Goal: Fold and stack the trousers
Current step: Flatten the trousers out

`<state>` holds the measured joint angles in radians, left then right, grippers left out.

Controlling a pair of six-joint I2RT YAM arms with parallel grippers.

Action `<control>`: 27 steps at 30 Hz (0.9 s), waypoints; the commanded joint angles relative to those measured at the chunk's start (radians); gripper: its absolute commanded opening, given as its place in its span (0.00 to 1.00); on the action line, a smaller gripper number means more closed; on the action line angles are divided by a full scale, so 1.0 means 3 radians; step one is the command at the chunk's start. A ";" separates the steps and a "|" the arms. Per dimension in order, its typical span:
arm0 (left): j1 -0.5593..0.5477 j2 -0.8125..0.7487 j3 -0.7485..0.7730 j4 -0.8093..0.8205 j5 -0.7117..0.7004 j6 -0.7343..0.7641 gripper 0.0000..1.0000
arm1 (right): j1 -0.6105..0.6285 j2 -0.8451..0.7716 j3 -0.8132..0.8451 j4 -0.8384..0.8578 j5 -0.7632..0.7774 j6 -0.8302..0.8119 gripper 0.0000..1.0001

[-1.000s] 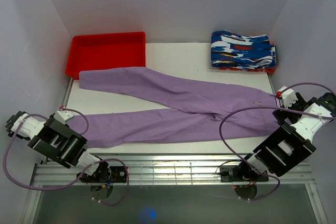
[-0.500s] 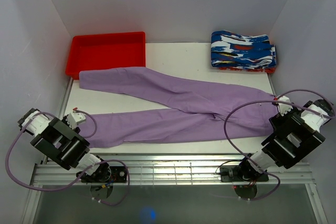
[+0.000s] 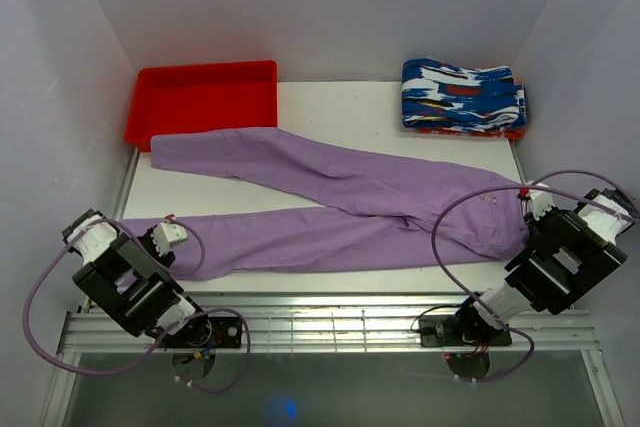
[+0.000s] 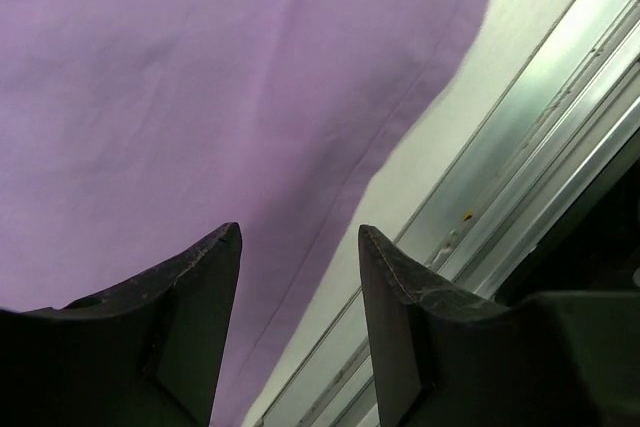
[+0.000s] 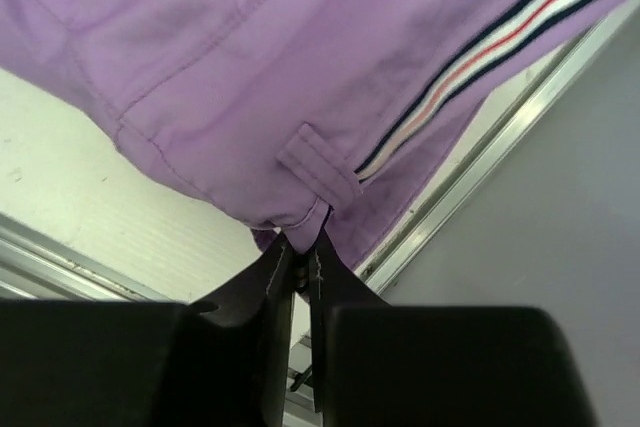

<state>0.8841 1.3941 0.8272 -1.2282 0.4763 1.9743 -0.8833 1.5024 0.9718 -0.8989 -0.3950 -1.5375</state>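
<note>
The lilac trousers lie flat on the white table, legs running left, waist at the right. My left gripper hovers at the cuff end of the near leg. In the left wrist view the left gripper is open, one finger over the trousers, the other over bare table beside the leg's edge. My right gripper sits at the waist's near right corner. In the right wrist view the right gripper is shut on a pinch of the trousers just under a belt loop.
A red tray stands at the back left, touching the far leg's cuff. A stack of blue-white-red patterned folded garments lies at the back right. A metal rail runs along the near table edge; walls close in on both sides.
My left arm has swung in from the left wall to the near leg's cuff. My right gripper has moved onto the waist corner and shut on the cloth.
</note>
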 commanded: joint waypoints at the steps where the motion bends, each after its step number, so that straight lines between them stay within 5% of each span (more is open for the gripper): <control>1: -0.0109 -0.0295 -0.0292 0.0355 0.0038 0.0404 0.61 | -0.0016 -0.0140 0.0446 -0.0628 -0.0528 -0.0147 0.08; 6: -0.0334 0.0051 -0.0094 0.0570 0.0171 -0.0153 0.59 | -0.0011 -0.0283 0.0994 -0.1155 -0.0993 -0.0167 0.08; 13: -0.0349 0.0512 0.0367 0.0504 0.0299 -0.0532 0.58 | 0.0009 -0.0177 0.1311 -0.1027 -0.1112 0.0266 0.08; 20: -0.0125 0.0441 0.0577 -0.0052 0.0223 -0.0154 0.56 | 0.0071 -0.0002 0.1634 -0.1008 -0.1368 0.0676 0.08; 27: 0.0111 0.0221 0.0198 0.0120 -0.0329 0.0429 0.58 | 0.0076 0.0018 0.1491 -0.0828 -0.1235 0.0697 0.08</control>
<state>0.9020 1.5032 0.9260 -1.1782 0.4412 1.9430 -0.8616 1.5082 1.4109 -1.1835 -0.7353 -1.3514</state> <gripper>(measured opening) 0.580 0.088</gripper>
